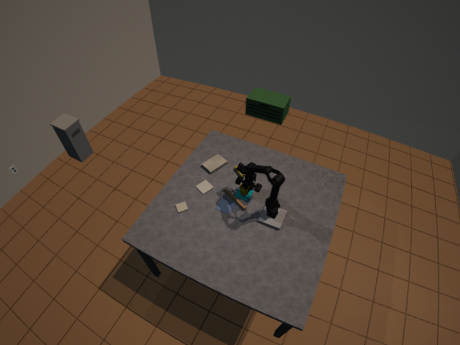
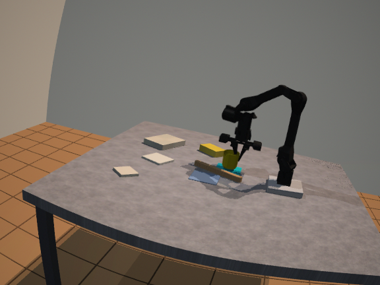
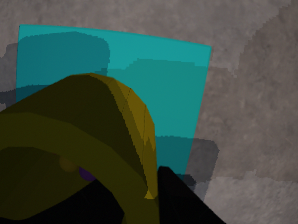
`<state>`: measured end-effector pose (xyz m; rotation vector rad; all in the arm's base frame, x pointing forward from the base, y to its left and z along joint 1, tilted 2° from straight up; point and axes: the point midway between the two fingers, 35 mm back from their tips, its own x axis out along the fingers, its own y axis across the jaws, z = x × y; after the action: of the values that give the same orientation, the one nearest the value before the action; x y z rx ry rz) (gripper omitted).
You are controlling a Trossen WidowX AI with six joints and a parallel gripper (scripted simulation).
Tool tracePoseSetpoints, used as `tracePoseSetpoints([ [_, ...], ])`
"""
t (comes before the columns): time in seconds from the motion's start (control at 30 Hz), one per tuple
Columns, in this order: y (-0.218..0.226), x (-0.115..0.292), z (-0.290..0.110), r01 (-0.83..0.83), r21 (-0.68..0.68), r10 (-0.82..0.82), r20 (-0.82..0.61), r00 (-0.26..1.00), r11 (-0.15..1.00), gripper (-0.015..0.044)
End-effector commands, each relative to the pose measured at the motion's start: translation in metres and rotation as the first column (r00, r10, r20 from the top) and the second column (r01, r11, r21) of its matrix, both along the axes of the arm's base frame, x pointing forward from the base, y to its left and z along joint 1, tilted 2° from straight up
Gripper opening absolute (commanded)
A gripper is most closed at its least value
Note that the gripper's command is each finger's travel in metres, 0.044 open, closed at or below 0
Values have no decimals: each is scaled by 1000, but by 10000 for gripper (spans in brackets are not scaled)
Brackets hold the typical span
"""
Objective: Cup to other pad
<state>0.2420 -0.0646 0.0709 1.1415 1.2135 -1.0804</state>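
One gripper (image 2: 238,155) clamps one cup (image 2: 230,159) above one cyan pad (image 3: 140,83); marbles visible in the cup.

A grey mottled worktop (image 2: 165,211) on dark legs is seen. Three pale slabs (image 2: 164,141) (image 2: 158,158) (image 2: 125,171), a yellow pad (image 2: 211,149), a cyan pad (image 2: 238,170), a blue sheet (image 2: 204,176), a wooden strip (image 2: 218,171) and the arm's white base plate (image 2: 285,189) are laid on it.

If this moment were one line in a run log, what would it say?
gripper: shut on cup | cup: upright, over cyan pad | contact with pad: cannot tell | release: not yet
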Motion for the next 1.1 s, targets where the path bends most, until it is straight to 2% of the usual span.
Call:
tracePoseSetpoints([
  [0.0, 1, -2, -5, -5, 6, 5, -6, 1000, 1000, 0],
  [0.43, 0, 0, -2, 0, 0, 0, -2, 1000, 1000, 0],
  [0.63, 0, 0, -2, 0, 0, 0, -2, 1000, 1000, 146],
  [1.07, 0, 0, 5, -1, 1, 1, -2, 1000, 1000, 146],
])
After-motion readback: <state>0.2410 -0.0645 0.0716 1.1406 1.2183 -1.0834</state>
